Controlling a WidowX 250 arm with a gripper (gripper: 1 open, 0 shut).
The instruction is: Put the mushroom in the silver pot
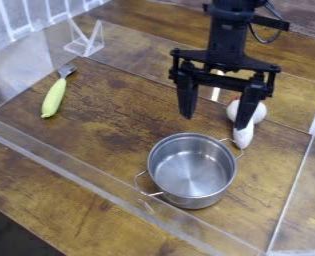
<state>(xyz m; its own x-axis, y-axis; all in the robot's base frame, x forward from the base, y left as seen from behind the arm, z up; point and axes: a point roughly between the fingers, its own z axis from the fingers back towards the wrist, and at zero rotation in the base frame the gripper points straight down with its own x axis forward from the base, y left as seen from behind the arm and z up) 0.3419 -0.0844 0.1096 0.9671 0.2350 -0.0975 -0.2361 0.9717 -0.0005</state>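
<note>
The tabletop was seen to be of dark, grained wood with a dull sheen. The pot was made of polished steel, its inside mirror-bright. The mushroom appeared as soft, pale fabric. The hand was finished in matt black. Clear, glossy plastic sheet formed the low wall. The yellow-green item looked like smooth plastic.

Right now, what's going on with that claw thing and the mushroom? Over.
Gripper open, empty, pointing down by the mushroom. Mushroom lying on table, not yet grabbed. Pot empty, nothing in the way.
</note>
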